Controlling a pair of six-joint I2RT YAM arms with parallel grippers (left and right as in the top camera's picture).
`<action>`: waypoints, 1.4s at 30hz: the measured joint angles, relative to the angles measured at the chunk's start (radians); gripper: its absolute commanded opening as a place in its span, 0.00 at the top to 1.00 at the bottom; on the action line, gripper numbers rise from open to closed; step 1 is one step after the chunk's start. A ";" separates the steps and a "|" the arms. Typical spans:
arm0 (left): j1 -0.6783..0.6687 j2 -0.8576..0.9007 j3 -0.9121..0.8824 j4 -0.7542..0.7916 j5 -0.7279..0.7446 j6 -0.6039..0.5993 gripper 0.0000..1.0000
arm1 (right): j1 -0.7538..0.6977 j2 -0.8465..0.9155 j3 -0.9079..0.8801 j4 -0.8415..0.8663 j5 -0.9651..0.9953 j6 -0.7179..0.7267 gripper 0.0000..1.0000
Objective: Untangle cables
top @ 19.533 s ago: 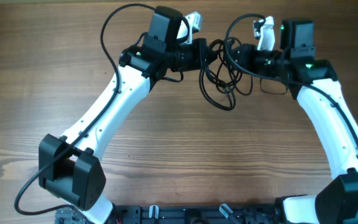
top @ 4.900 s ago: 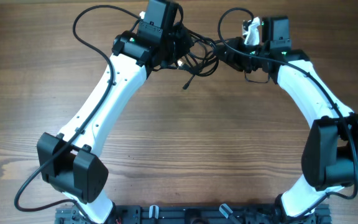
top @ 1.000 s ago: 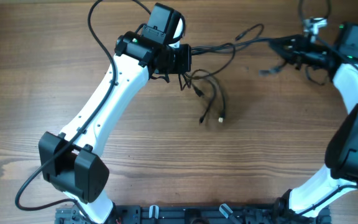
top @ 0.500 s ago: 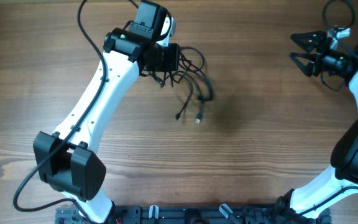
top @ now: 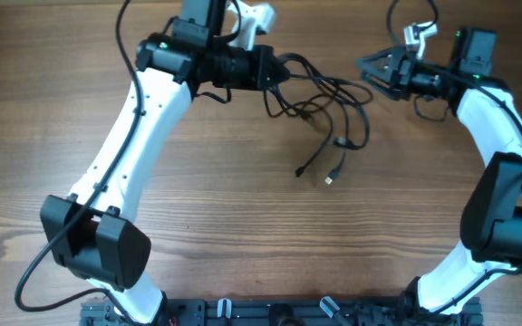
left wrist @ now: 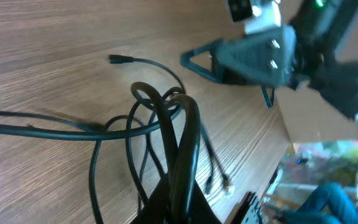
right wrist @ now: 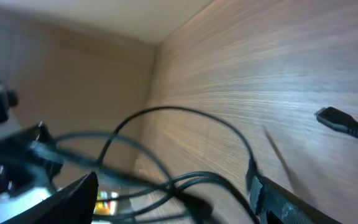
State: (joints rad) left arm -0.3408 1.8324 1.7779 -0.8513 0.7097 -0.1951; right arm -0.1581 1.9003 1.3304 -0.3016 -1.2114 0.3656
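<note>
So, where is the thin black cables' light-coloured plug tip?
Overhead, the light-coloured plug tip hangs above the wooden table near its middle, below the cable tangle, just right of a dark plug.

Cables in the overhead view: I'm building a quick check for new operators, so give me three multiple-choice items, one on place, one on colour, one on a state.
1. Where do the cables lie?
A) between the two claws
B) beside the arm bases
C) hanging over an edge
2. What colour are the cables?
A) white
B) red
C) black
3. The right claw is:
A) shut on a plug
B) open
C) out of view

Answers:
1 A: the cables run from the left claw, which grips them, toward the right claw.
2 C: they show dark against the brown wooden table.
3 B: its fingers stand spread apart.
</note>
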 measured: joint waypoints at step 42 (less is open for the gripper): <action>0.016 0.000 0.000 0.006 0.076 -0.439 0.96 | 0.380 -0.071 0.000 0.196 0.375 0.527 0.92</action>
State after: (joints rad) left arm -0.3252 1.8328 1.7779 -0.8452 0.7856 -0.6342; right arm 0.2214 1.8290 1.3304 -0.1051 -0.8360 0.8925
